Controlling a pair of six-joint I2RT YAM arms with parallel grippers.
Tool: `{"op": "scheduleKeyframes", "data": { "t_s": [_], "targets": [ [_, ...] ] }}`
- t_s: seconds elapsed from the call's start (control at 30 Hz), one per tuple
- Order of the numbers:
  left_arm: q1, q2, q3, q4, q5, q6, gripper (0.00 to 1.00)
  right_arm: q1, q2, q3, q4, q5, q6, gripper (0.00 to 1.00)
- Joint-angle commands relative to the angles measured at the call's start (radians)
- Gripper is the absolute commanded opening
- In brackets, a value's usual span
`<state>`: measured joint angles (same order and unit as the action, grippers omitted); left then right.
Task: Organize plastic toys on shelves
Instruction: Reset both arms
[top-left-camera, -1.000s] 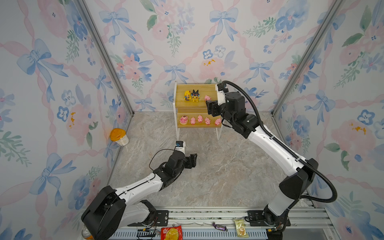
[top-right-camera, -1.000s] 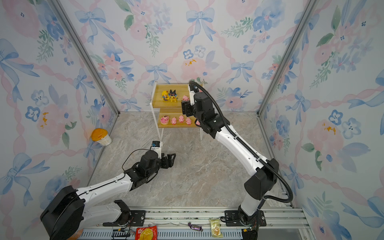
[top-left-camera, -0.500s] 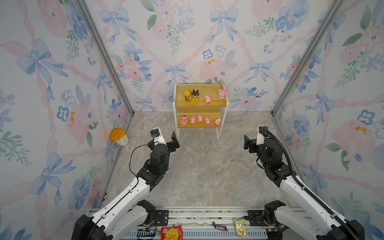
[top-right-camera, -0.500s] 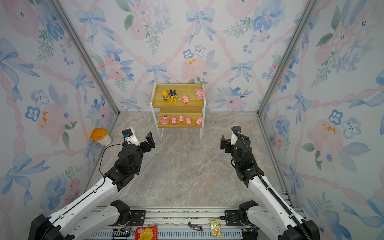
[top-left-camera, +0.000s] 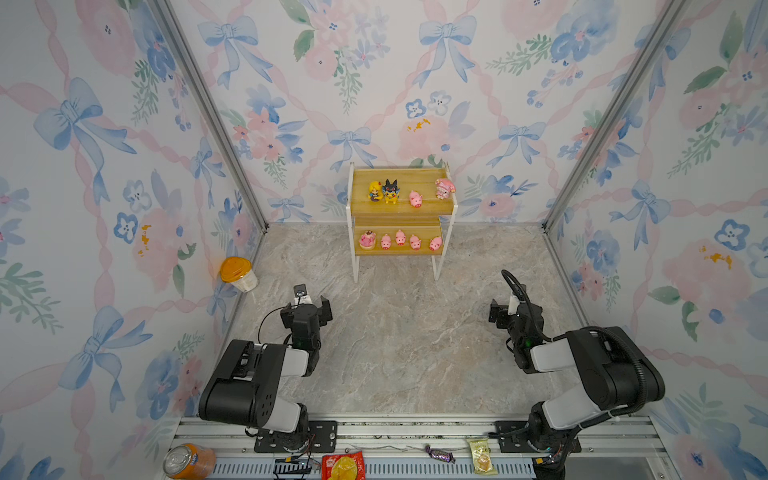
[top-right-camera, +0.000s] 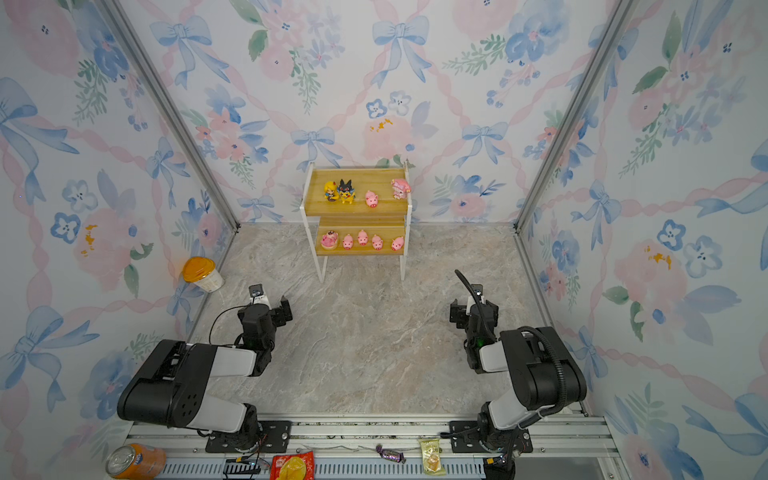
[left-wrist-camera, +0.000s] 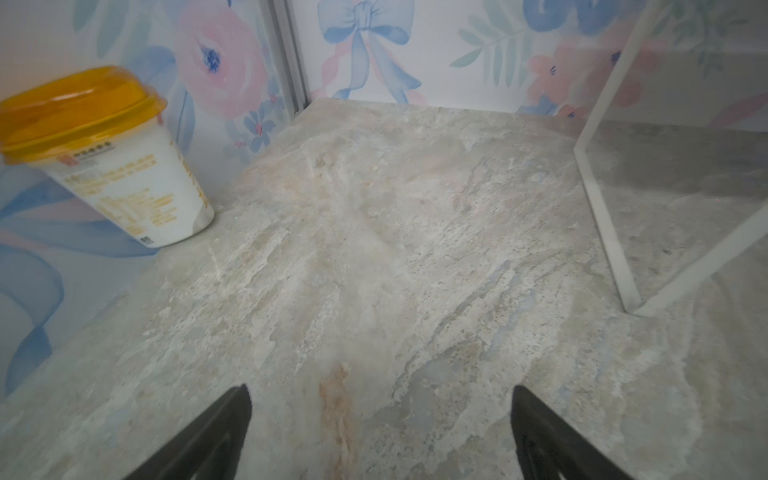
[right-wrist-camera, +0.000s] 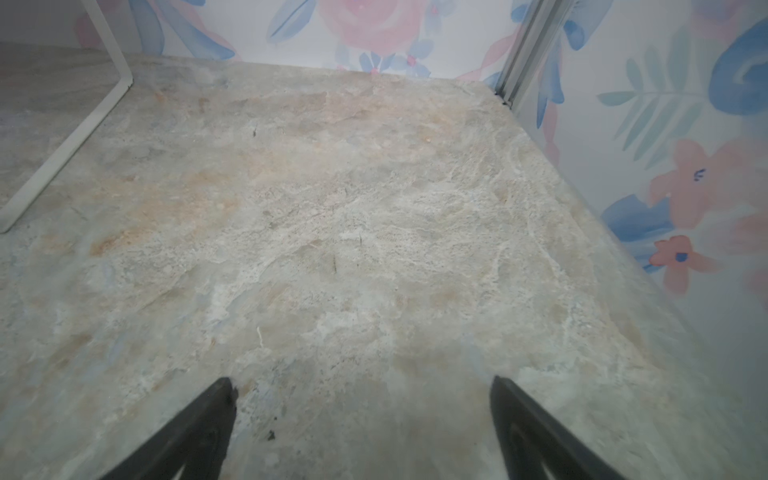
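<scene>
Plastic toys (top-left-camera: 400, 237): nine counted, all standing on the shelves (top-left-camera: 353, 232) against the back wall, plain in both top views.

Upper board (top-left-camera: 424, 176), left to right: yellow-haired doll (top-left-camera: 375, 191) close against black-and-yellow creature (top-left-camera: 390, 191), then one small pink pig (top-left-camera: 415, 199), then pink-hooded figure (top-left-camera: 444, 188) at the right edge. Lower board (top-left-camera: 415, 226): pink pig on round base (top-left-camera: 367, 240) at the left end, then a row of four small pink pigs (top-left-camera: 435, 243), each apart from its neighbour.

Left gripper (top-left-camera: 306, 309): low over the marble tabletop (top-left-camera: 395, 353) on the near left, well apart from the shelves. Fingers (left-wrist-camera: 232, 415) spread wide, only bare stone between them in the left wrist view. Ahead of them, an orange-lidded cup (left-wrist-camera: 95, 153) leaning at the side wall and a white rack leg (left-wrist-camera: 606, 216).

Right gripper (top-left-camera: 515, 311): low over the tabletop on the near right, also well apart from the shelves. Fingers (right-wrist-camera: 216, 411) spread wide, bare stone between them, another white leg (right-wrist-camera: 112, 54) at the edge of the right wrist view.

Toys relative to both sets of fingers: well beyond the tips, farther back and higher up on the boards, touched by neither. Shelves set sideways between the two grippers.

Along the front rail: orange can (top-left-camera: 189, 459), red snack packet (top-left-camera: 343, 465), wrapped candy (top-left-camera: 438, 454), yellow snack packet (top-left-camera: 481, 457).
</scene>
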<state>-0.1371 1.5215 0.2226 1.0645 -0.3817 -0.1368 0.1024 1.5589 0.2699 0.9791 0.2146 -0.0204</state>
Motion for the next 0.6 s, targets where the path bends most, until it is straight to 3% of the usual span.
{"op": "scheduleKeyframes", "data": {
  "t_s": [0.0, 0.07, 0.13, 0.57],
  "targets": [
    [0.005, 0.031, -0.035, 0.285, 0.054, 0.061, 0.98, -0.012, 0.000, 0.070, 0.044, -0.065, -0.019, 0.97],
    [0.008, 0.027, -0.028, 0.268, 0.054, 0.057, 0.98, -0.021, -0.005, 0.111, -0.045, 0.001, 0.017, 0.97],
    [0.007, 0.028, -0.030, 0.269, 0.053, 0.057, 0.98, -0.032, -0.021, 0.121, -0.092, -0.025, 0.021, 0.97],
    [0.006, 0.022, -0.038, 0.274, 0.055, 0.059, 0.98, -0.043, -0.011, 0.127, -0.083, -0.059, 0.023, 0.97]
  ]
}}
